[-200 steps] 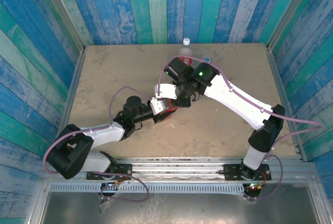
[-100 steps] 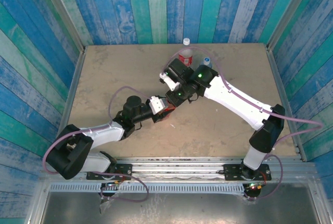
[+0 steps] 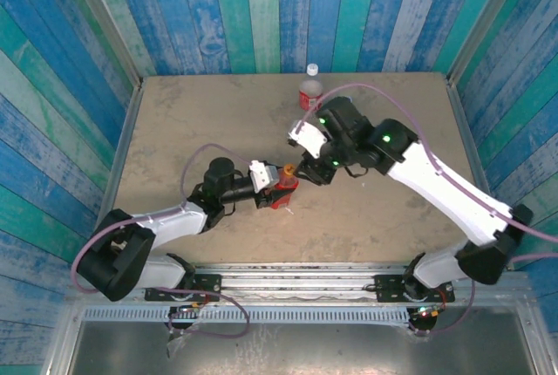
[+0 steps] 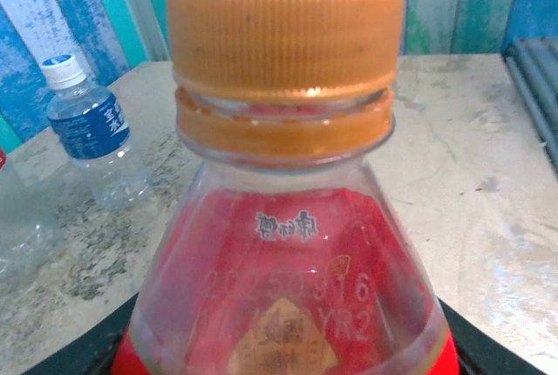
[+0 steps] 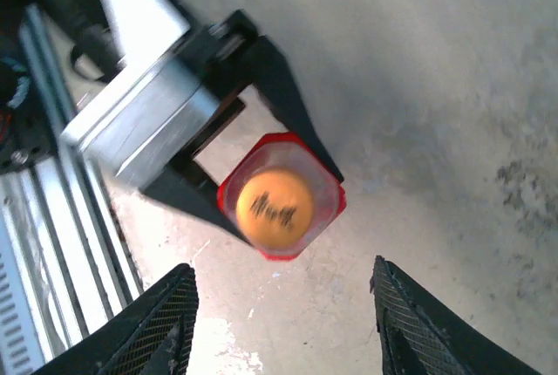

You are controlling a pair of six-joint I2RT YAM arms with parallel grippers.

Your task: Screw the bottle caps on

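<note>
Now left end effector (image 3: 275, 193) clamps red bottle (image 4: 288, 305); right end effector (image 5: 283, 272) spread above orange cap (image 5: 275, 207), apart.

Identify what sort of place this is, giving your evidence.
Probably a robot test booth: a tan tabletop boxed in by blue-green plank walls, left arm and right arm bolted to a metal rail, a red bottle as prop.

Orange ribbed cap (image 4: 285, 30), red bottle (image 4: 288, 305); white cap (image 4: 64, 71), clear bottle (image 4: 91, 131) with blue label; mottled tan table (image 3: 200, 122); walls (image 3: 261, 9) striped blue and teal.
</note>
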